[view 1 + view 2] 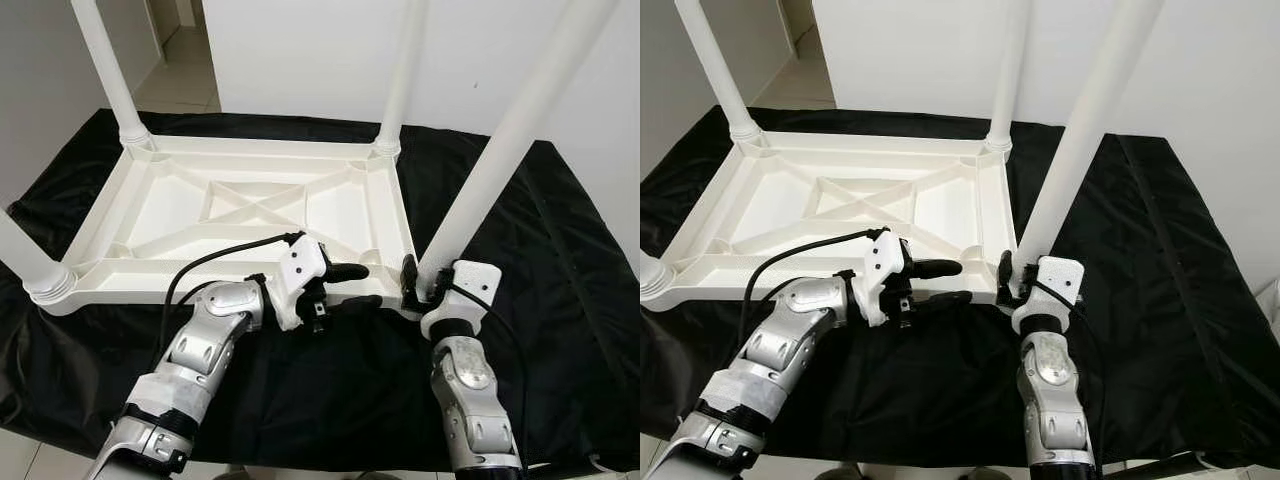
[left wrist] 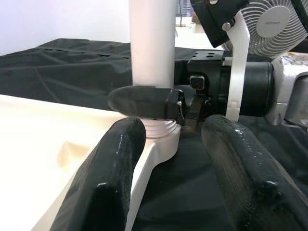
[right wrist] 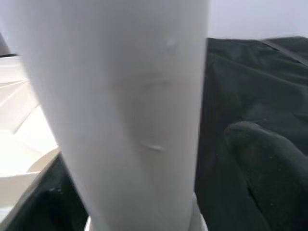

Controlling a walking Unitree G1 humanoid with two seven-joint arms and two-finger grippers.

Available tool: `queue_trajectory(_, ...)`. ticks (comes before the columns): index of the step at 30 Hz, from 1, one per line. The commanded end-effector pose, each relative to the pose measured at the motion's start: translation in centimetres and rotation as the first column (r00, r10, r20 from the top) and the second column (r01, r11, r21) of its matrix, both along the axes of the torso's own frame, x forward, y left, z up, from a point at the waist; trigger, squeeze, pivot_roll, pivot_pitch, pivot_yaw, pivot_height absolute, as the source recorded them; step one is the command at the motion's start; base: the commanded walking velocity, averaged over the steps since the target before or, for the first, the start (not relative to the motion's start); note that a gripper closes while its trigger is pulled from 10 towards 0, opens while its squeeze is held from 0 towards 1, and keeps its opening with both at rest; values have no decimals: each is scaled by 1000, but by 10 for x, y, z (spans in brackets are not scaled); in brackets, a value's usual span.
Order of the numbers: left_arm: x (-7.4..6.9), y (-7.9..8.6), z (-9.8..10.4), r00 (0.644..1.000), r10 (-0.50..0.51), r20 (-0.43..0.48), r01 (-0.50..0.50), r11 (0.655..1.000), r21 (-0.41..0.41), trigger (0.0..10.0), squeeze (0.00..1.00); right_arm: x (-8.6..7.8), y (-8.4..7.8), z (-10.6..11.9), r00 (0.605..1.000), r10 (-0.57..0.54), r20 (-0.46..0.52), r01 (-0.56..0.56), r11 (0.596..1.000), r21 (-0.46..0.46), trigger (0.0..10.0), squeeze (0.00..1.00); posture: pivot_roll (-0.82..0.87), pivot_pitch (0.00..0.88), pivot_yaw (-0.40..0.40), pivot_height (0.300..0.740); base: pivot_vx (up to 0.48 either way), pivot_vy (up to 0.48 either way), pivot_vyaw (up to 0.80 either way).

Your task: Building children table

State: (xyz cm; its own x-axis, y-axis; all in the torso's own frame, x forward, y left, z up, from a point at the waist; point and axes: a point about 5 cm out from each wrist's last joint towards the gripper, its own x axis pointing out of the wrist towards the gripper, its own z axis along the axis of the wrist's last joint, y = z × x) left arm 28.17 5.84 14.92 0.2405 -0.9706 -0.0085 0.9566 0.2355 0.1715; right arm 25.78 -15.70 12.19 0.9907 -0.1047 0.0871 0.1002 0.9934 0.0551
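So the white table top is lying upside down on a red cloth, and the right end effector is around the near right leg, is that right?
Not quite: the cloth is black, not red, as the left eye view shows. The rest holds: the white table top lies upside down on it, and the right end effector is around the base of the near right leg.

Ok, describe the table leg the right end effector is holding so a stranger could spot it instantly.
An upside-down white table lies on a black cloth. At its corner nearest the robot's right arm stands a white leg. Unlike the other legs, it has the right end effector at its base.
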Motion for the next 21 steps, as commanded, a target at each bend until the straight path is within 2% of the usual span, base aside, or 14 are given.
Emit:
queue_trajectory(1,-4,-3,-1,1000,-17,-4,17,1000,2,10000,0,-2,-10,2,993,122,-4,-122,990,-64,10000,0,-45,7,-1,740,0,0,0)
queue_trajectory(2,-5,-3,-1,1000,-18,-6,18,1000,3,10000,0,-2,-13,3,986,168,-11,-169,981,-97,10000,0,-45,7,-1,740,0,0,0)
queue_trajectory(4,-5,-3,-1,1000,-18,-6,18,1000,3,10000,0,-2,-13,3,986,168,-11,-169,981,-97,10000,0,-45,7,-1,740,0,0,0)
queue_trajectory(5,-4,-3,-1,1000,-19,-6,19,1000,5,10000,0,2,-20,2,950,310,-40,-313,941,-127,10000,0,-43,6,-2,740,0,0,0)
queue_trajectory(7,-4,-3,-1,1000,-19,-6,19,1000,5,10000,0,2,-20,2,950,310,-40,-313,941,-127,10000,0,-43,6,-2,740,0,0,0)
queue_trajectory(8,-3,-4,-1,1000,-19,-4,19,1000,7,10000,0,6,-22,0,915,397,-66,-403,906,-133,10000,0,-38,5,-5,740,0,0,0)
queue_trajectory(10,-3,-4,-1,1000,-19,-4,19,1000,7,10000,0,6,-22,0,915,397,-66,-403,906,-133,10000,0,-38,5,-5,740,0,0,0)
queue_trajectory(12,-3,-4,0,1000,-21,0,21,1000,7,10000,0,15,-19,0,877,473,-83,-480,862,-163,10000,0,-34,3,-5,740,0,0,0)
queue_trajectory(13,-3,-4,0,1000,-21,0,21,1000,7,10000,0,15,-19,0,877,473,-83,-480,862,-163,10000,0,-34,3,-5,740,0,0,0)
queue_trajectory(16,-4,-4,0,1000,-19,3,19,1000,8,10000,0,25,-15,1,845,525,-99,-534,822,-199,10000,0,-22,1,-11,740,0,0,0)
queue_trajectory(17,-4,-4,0,1000,-16,4,16,1000,8,10000,0,28,-12,1,824,557,-103,-566,800,-199,4902,0,-15,0,-14,740,0,0,0)
queue_trajectory(18,-5,-4,0,1000,-14,6,14,1000,7,10000,0,30,-11,1,807,581,-106,-590,783,-197,4902,0,-12,0,-16,740,0,0,0)
queue_trajectory(19,-5,-4,1,1000,-11,6,11,1000,7,10000,0,31,-9,1,798,593,-109,-602,774,-196,0,0,-7,0,-19,740,0,0,0)
queue_trajectory(21,-5,-3,1,1000,-5,7,5,1000,6,10000,0,32,-9,0,781,614,-115,-624,757,-192,0,0,-3,0,-21,740,0,0,0)
